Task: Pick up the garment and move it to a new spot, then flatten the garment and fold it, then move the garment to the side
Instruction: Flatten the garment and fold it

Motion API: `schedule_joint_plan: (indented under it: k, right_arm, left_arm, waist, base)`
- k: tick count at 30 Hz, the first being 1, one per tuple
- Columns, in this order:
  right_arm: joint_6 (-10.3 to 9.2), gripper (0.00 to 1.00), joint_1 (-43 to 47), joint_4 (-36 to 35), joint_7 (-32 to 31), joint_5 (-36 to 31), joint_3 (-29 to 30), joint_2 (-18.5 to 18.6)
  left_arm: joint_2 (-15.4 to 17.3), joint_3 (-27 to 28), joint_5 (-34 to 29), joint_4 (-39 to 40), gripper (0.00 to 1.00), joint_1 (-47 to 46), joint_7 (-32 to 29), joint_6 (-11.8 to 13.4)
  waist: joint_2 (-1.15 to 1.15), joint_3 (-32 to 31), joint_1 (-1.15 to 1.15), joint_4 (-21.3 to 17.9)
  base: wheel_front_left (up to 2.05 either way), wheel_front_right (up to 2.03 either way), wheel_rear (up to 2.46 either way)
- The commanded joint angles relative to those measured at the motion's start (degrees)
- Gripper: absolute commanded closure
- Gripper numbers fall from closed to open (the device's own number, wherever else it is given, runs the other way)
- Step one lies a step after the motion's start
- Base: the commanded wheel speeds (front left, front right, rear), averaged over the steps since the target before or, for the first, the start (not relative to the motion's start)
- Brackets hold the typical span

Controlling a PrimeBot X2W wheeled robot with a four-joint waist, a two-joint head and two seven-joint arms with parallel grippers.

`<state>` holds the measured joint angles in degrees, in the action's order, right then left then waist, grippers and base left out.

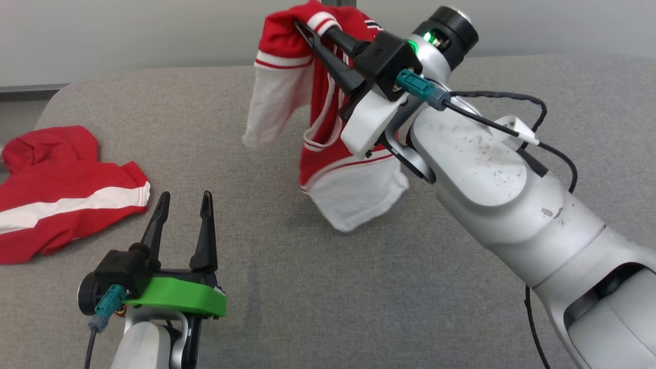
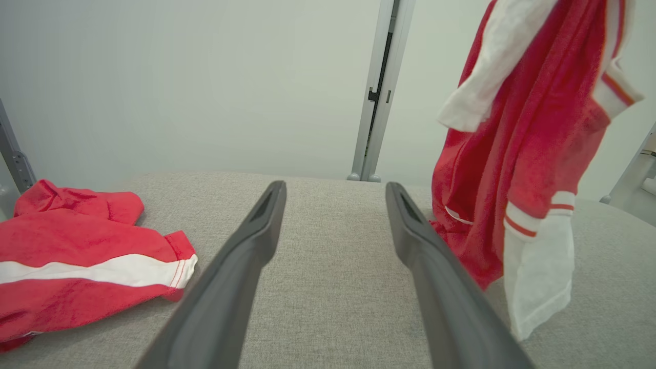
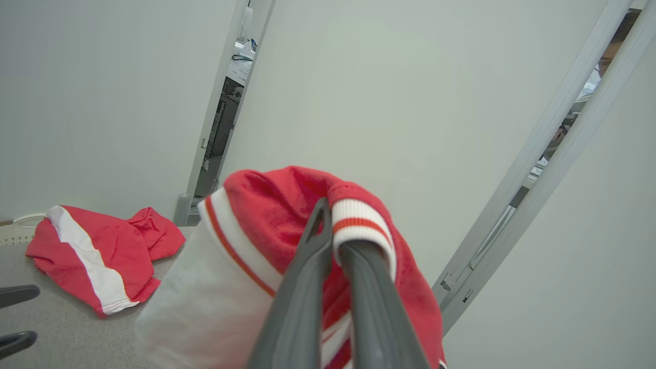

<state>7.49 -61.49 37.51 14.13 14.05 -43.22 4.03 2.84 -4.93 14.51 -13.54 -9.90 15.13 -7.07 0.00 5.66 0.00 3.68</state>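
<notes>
Head view: right tool (image 1: 309, 24) is clenched on a bunched top fold of the garment (image 1: 328, 164), red with white panels, holding it up over the middle of the surface (image 1: 359, 297), toward the far edge. The garment hangs straight down from the pinch, so its long axis is vertical. The lowest white panel is at or just off the surface; contact cannot be told.

Left tool (image 1: 184, 197) is released, fingers spread, empty, low over the surface near the near-left corner. In the left wrist view the garment hangs ahead and to the right of its fingers, well apart from them.

Second red garment (image 1: 61, 195) lies crumpled at the left edge, clear of both tools.

Judgement: pick-up is done, placement is not. The lay-down turns on that vertical hang: lowering while dragging toward a free edge should spread the cloth lengthwise. The left tool is nearer the hanging hem, so it suits the flattening pull.
</notes>
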Motion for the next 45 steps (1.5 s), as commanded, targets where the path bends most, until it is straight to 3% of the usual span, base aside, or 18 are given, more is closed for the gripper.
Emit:
schedule_joint_plan:
  k: [1, 6, 10, 16, 17, 18, 28, 33, 38, 45]
  right_arm:
    - [0.00, 1.00, -1.10, -1.00, 0.60, 1.10, -0.90, 1.19]
    - [0.01, 1.00, 0.94, -1.55, 0.25, 8.53, -6.68, 6.70]
    - [0.00, 1.00, 3.81, -0.13, -3.96, 15.98, -13.46, 14.50]
    - [0.00, 1.00, 9.71, 5.34, -8.82, 23.03, -14.76, 23.57]
    - [0.00, 0.61, 10.59, 6.43, -9.29, 23.52, -14.39, 24.14]
    - [0.00, 0.00, 11.79, 7.86, -10.23, 24.41, -13.85, 24.60]
    - [0.00, 0.00, 19.55, 10.64, -15.14, 30.86, -8.29, 27.43]
    - [0.00, 0.00, 21.04, 8.64, -16.83, 29.24, -5.57, 29.35]
    - [0.00, 0.00, 21.11, 1.95, -17.62, 24.36, -4.36, 28.49]
    - [0.00, 0.00, 23.07, -10.92, -25.31, 17.29, -9.33, 24.22]
  left_arm:
    - [0.10, -0.01, 0.35, 0.12, 0.00, -1.12, 0.03, -0.20]
    - [0.09, -0.10, 0.56, 0.19, 0.00, -2.35, 0.03, 0.00]
    - [0.09, -0.57, 0.67, 0.26, 0.00, -3.09, 0.03, 0.13]
    - [0.09, -0.47, 0.40, -0.14, 0.00, -3.49, 0.03, 0.33]
    - [0.10, -0.37, 0.31, -0.31, 0.00, -3.54, 0.03, 0.39]
    - [0.11, -0.26, 0.11, -0.63, 0.00, -3.61, 0.03, 0.47]
    - [0.11, -0.56, -1.00, -4.87, 0.00, -4.33, 0.03, 1.99]
    - [0.11, -0.72, -0.38, -6.90, 0.00, -4.54, 0.03, 2.89]
    - [0.12, -1.12, 0.40, -7.50, 0.00, -4.89, 0.03, 3.42]
    - [0.12, -1.95, 1.60, -7.36, 0.00, -5.18, 0.03, 3.44]
  waist:
    - [0.00, 0.48, 0.00, 0.37]
    - [0.00, 1.42, 0.00, 0.69]
    - [0.00, 2.34, 0.00, 0.67]
    - [0.00, 3.25, 0.00, -0.01]
    - [0.00, 3.30, 0.00, -0.16]
    - [0.00, 3.29, 0.00, -0.33]
    - [0.00, 1.46, 0.00, -1.59]
    - [0.00, 0.84, 0.00, -2.04]
    - [0.00, 0.86, 0.00, -1.86]
    - [0.00, 2.05, 0.00, -0.14]
  base:
    - [0.00, 0.00, 0.00]
    - [0.00, 0.00, 0.00]
    - [0.00, 0.00, 0.00]
    - [0.00, 0.00, 0.00]
    - [0.00, 0.00, 0.00]
    - [0.00, 0.00, 0.00]
    - [0.00, 0.00, 0.00]
    - [0.00, 0.00, 0.00]
    - [0.00, 0.00, 0.00]
    - [0.00, 0.00, 0.00]
